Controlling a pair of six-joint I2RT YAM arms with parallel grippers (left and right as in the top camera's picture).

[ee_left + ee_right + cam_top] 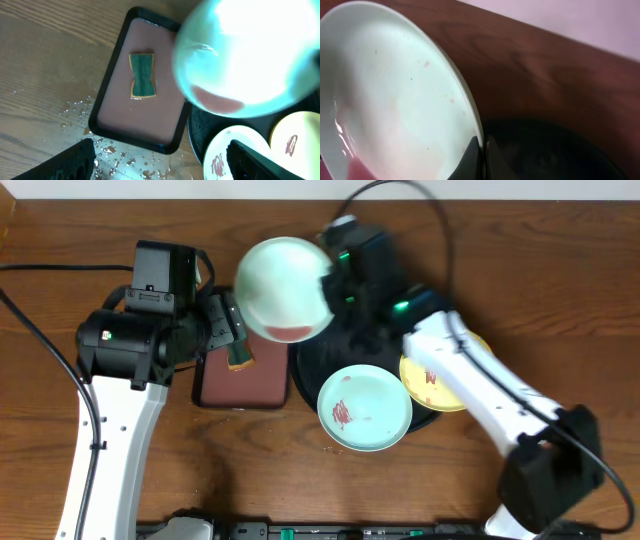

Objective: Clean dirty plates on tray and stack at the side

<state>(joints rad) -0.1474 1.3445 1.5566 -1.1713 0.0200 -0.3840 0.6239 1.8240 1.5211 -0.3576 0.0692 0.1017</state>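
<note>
Mint plate (285, 288) aloft (two on tray (310, 368))

Wooden table (300, 485), brown.
Bears a round black tray (308, 375), a maroon rectangular tray (245, 388) just beside it, and scattered water droplets (115, 155).

I can't read any text, label, brand, number or sign in any of my three views.
</note>
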